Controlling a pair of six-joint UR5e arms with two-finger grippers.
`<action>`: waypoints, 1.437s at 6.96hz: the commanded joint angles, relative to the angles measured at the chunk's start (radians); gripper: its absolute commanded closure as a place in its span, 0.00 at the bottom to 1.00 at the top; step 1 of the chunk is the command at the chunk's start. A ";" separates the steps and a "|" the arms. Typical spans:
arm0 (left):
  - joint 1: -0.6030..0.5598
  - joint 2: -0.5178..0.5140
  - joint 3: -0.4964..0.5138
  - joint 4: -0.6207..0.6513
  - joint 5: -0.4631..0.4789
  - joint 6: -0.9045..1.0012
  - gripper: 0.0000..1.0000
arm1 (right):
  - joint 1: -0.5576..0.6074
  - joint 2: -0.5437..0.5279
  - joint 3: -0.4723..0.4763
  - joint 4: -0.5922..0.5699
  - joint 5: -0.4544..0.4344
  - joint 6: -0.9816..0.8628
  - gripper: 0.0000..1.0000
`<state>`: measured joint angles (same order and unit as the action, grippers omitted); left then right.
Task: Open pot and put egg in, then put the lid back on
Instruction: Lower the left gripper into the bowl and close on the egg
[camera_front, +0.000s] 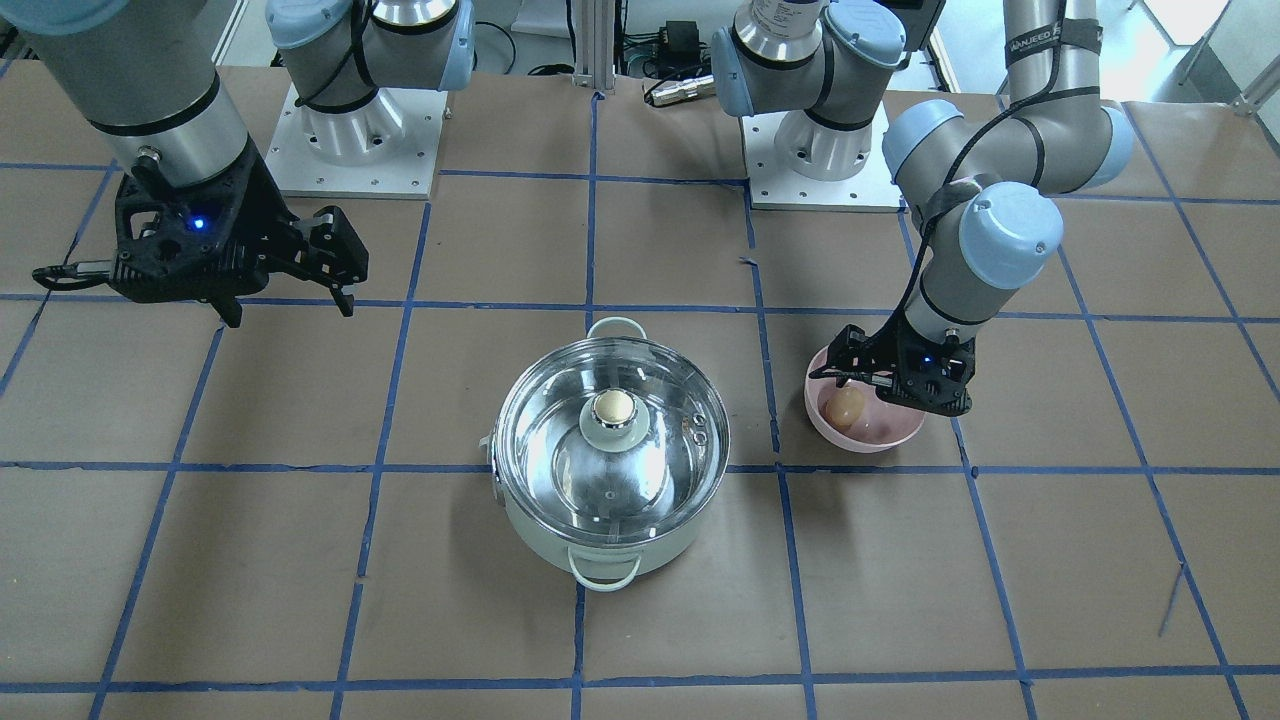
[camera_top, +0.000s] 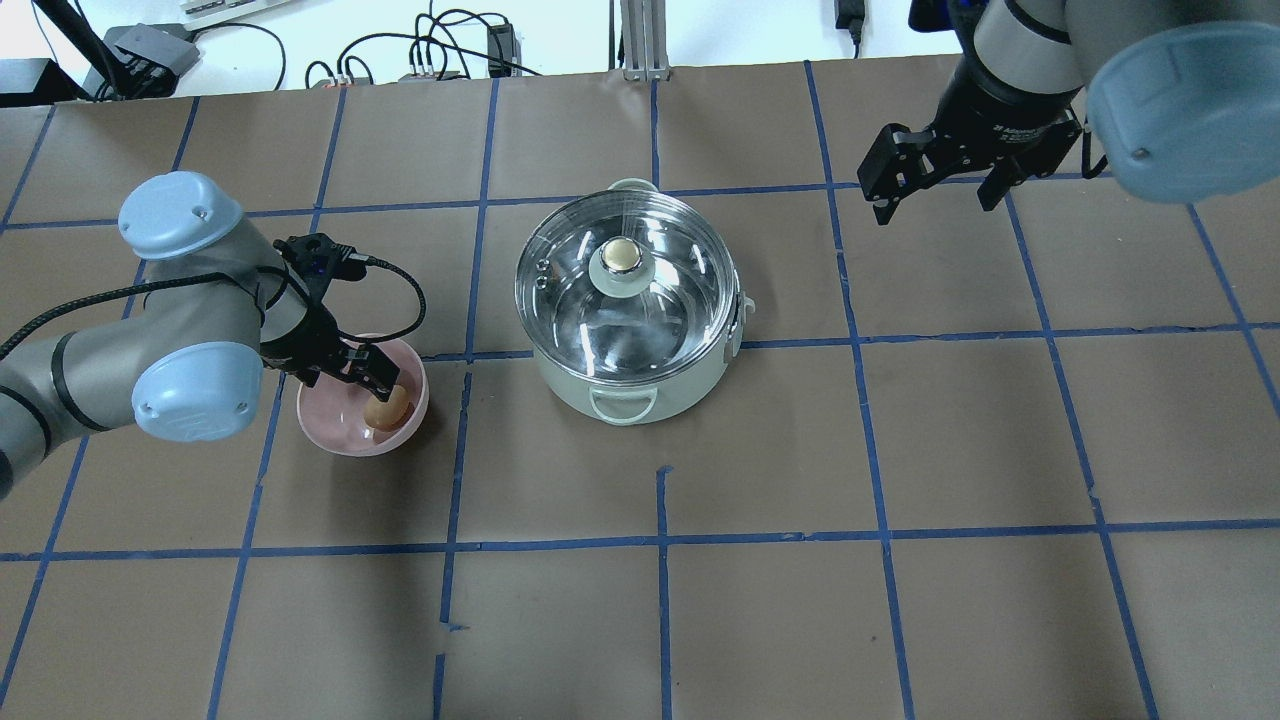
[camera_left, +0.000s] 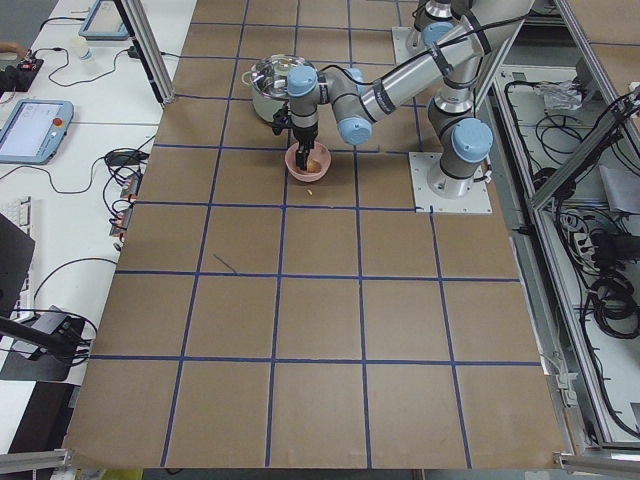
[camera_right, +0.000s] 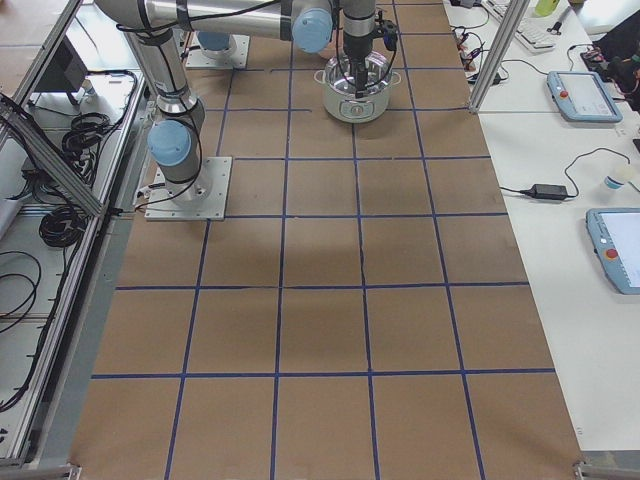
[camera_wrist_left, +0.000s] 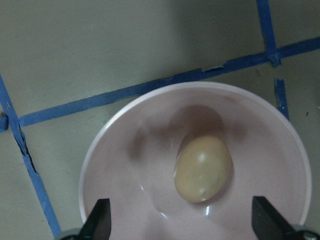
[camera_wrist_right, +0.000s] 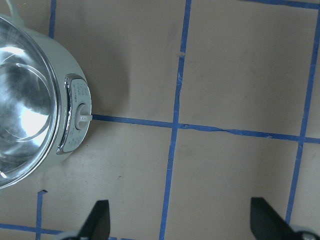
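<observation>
Lying in bowl (camera_top: 335, 428), egg (camera_top: 386, 408) sits under left hand (camera_top: 366, 373).

The lid (camera_top: 665, 300) closes the pot (camera_top: 640, 388), so I have no way in from above; its knob (camera_top: 622, 256) stands clear all round. My left gripper (camera_wrist_left: 182, 222) is open above the egg (camera_wrist_left: 202, 169) and the bowl (camera_top: 335, 425). Bare table (camera_top: 495, 430) separates bowl and pot. My right gripper (camera_top: 935, 200) hangs spread, well apart from the pot.
</observation>
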<state>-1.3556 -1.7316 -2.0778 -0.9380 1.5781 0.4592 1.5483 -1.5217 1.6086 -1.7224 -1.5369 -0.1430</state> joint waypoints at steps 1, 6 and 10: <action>0.000 -0.015 -0.002 0.052 -0.009 0.021 0.02 | -0.001 0.000 -0.001 0.000 0.000 -0.001 0.00; -0.010 -0.048 -0.038 0.077 -0.006 0.139 0.03 | -0.001 0.000 0.001 0.001 0.000 -0.003 0.00; -0.013 -0.059 -0.036 0.111 -0.010 0.148 0.08 | -0.001 0.000 0.001 0.001 0.000 -0.003 0.00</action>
<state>-1.3668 -1.7888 -2.1165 -0.8285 1.5685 0.6075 1.5478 -1.5217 1.6091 -1.7211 -1.5371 -0.1457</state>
